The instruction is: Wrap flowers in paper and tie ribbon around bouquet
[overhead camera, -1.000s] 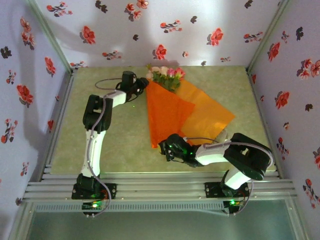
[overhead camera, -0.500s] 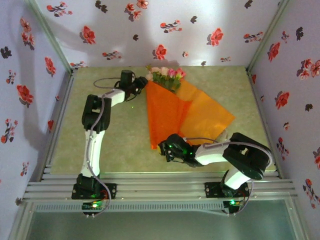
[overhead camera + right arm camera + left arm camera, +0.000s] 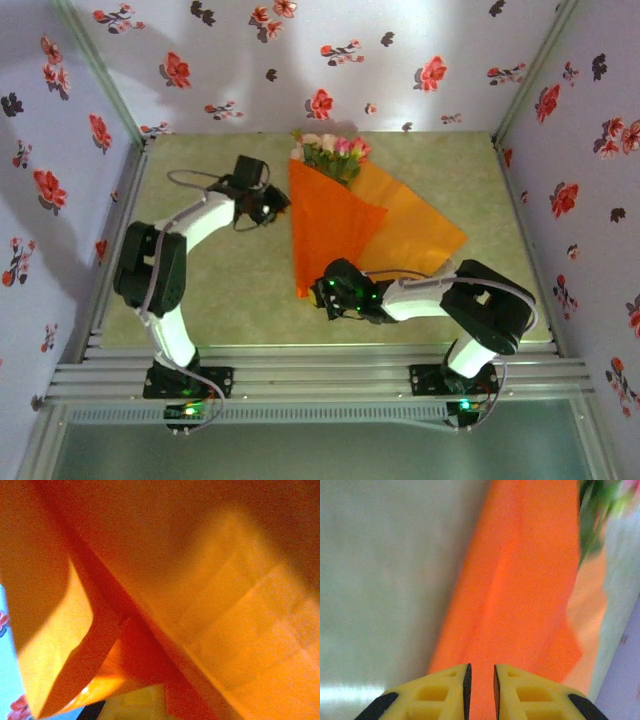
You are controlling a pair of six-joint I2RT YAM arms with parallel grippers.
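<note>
One sheet of paper [image 3: 335,225] is lying at the centre of the green table [image 3: 220,290]. It is folded into a long wedge narrowing toward 6 o'clock, with a paler single layer fanning out toward 4 o'clock. The flowers [image 3: 330,152] are lying at the wedge's wide end, at 12 o'clock, with blooms and leaves sticking out past the paper's edge. The left gripper [image 3: 272,207] is sitting just beside the wedge's 9 o'clock edge. In the left wrist view its yellow fingers [image 3: 445,692] are standing a narrow slit apart with nothing between them. The right gripper [image 3: 325,293] is sitting at the wedge's 6 o'clock tip with its fingers closed. Orange folds are pressing close against it in the right wrist view, and whether paper is pinched cannot be told.
</note>
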